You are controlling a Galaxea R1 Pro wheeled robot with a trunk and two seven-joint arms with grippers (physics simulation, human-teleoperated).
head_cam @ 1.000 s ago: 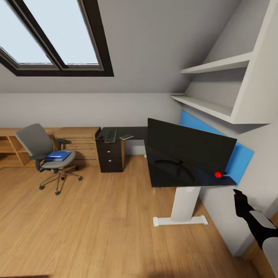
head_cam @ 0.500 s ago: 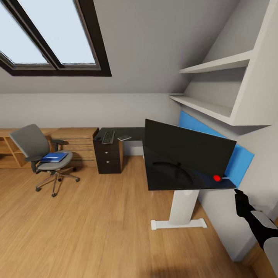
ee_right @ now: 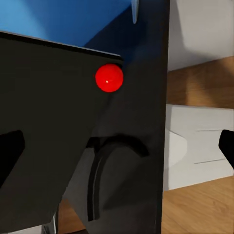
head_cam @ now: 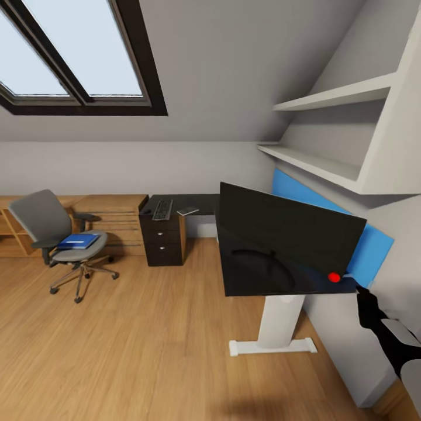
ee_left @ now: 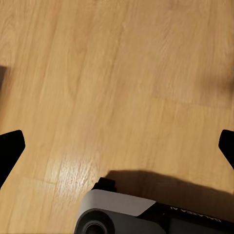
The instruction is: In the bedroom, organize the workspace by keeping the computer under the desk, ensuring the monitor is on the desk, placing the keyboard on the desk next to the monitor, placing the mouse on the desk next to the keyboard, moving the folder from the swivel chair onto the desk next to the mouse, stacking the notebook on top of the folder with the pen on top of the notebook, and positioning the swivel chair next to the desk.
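Where it stands, monitor (head_cam: 286, 234) — wide, black, red-dotted.

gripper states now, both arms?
Left gripper: open, empty, over the floor.
Right gripper: open, empty, facing the monitor.

Right arm (head_cam: 390, 339) black with white-grey shell panels; left wrist view: black fingertips (ee_left: 9, 151), white-grey rounded housing, faint lettering.

Black monitor (head_cam: 290, 234), seemingly blue folder (head_cam: 78, 241)
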